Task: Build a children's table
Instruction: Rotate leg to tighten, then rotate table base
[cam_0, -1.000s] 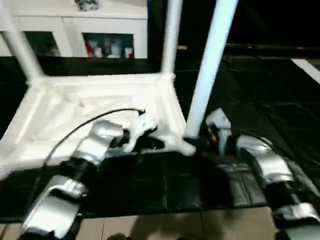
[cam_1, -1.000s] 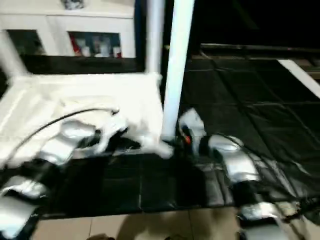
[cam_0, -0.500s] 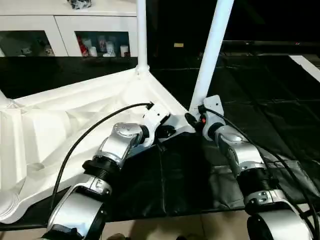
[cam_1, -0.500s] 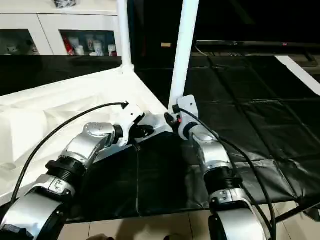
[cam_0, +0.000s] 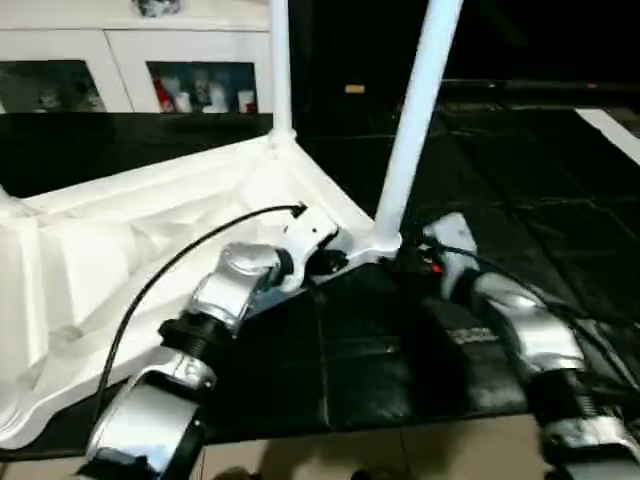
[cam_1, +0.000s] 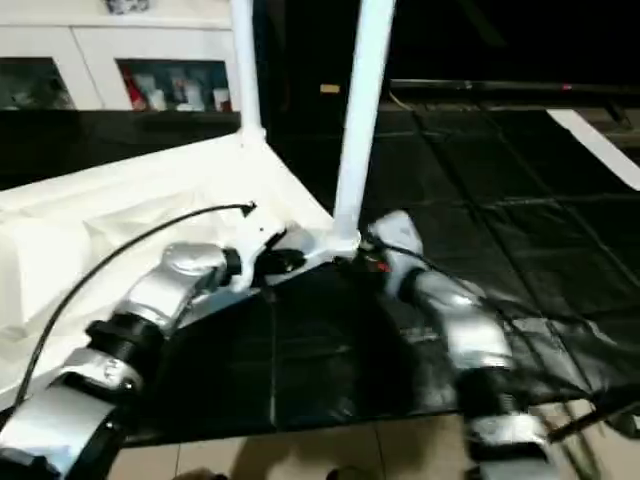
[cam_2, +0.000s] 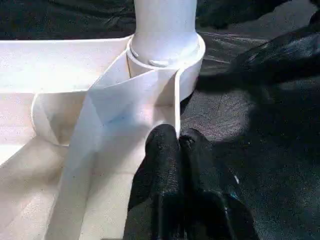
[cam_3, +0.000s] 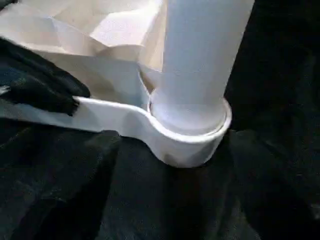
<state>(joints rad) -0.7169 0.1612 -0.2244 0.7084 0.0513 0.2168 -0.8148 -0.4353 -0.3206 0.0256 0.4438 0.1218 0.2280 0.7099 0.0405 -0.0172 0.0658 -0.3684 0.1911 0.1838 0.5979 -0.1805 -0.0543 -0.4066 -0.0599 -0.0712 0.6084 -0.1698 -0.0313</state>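
The children's table top lies upside down on the black mat, all white, ribbed side up. One leg stands upright in the near right corner socket, and a second leg stands in the far corner. My left gripper is shut on the thin rim of the top beside that near socket; it is also in the head view. My right gripper sits low on the mat just right of the near leg's base, apart from the leg.
A white cabinet with glass doors stands behind the mat. The black mat stretches to the right and back. Tiled floor runs along the near edge. A cable arcs over my left forearm.
My right arm has drawn back from the near leg's base, down and to the right. The left gripper has kept its hold on the rim.
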